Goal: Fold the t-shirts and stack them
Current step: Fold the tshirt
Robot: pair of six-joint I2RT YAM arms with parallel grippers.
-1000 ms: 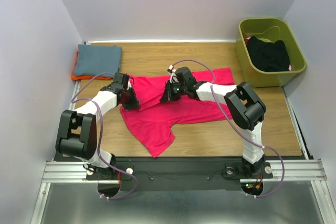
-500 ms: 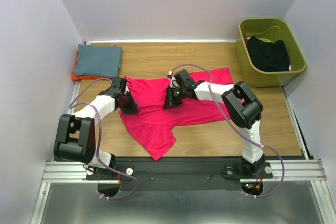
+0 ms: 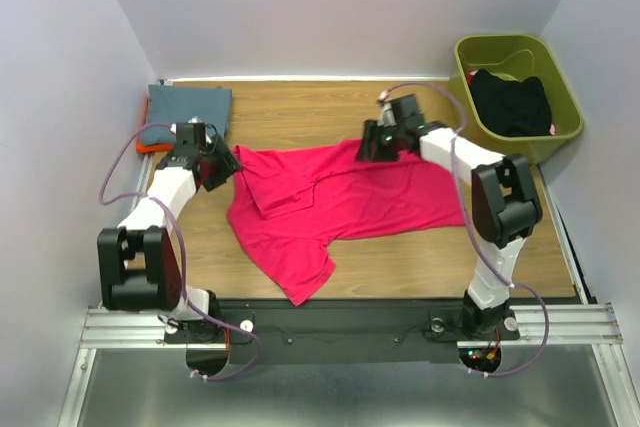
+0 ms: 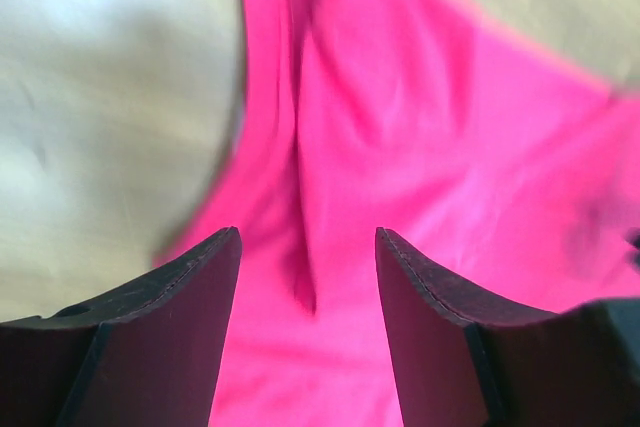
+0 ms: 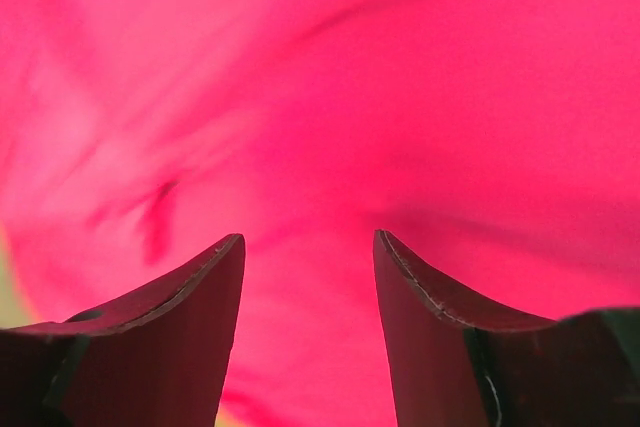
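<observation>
A magenta-pink t-shirt (image 3: 350, 197) lies spread on the wooden table, with one sleeve trailing toward the near edge. My left gripper (image 3: 224, 167) hovers open at the shirt's left edge. In the left wrist view the pink cloth (image 4: 420, 127) lies below the left gripper (image 4: 308, 237), whose fingers hold nothing. My right gripper (image 3: 370, 145) is open over the shirt's far edge. The right wrist view shows only pink fabric (image 5: 400, 97) beneath the right gripper (image 5: 308, 239). A folded blue-grey shirt (image 3: 188, 109) rests on an orange one (image 3: 150, 147) at the back left.
An olive-green bin (image 3: 500, 142) stands at the back right with a black garment (image 3: 510, 102) inside. White walls close in the table on three sides. Bare wood (image 3: 300, 107) shows behind the pink shirt.
Both grippers opened and let go of the pink shirt. The left arm drew back to the left, the right arm swung to the back right, and the shirt lies spread about as wide as before.
</observation>
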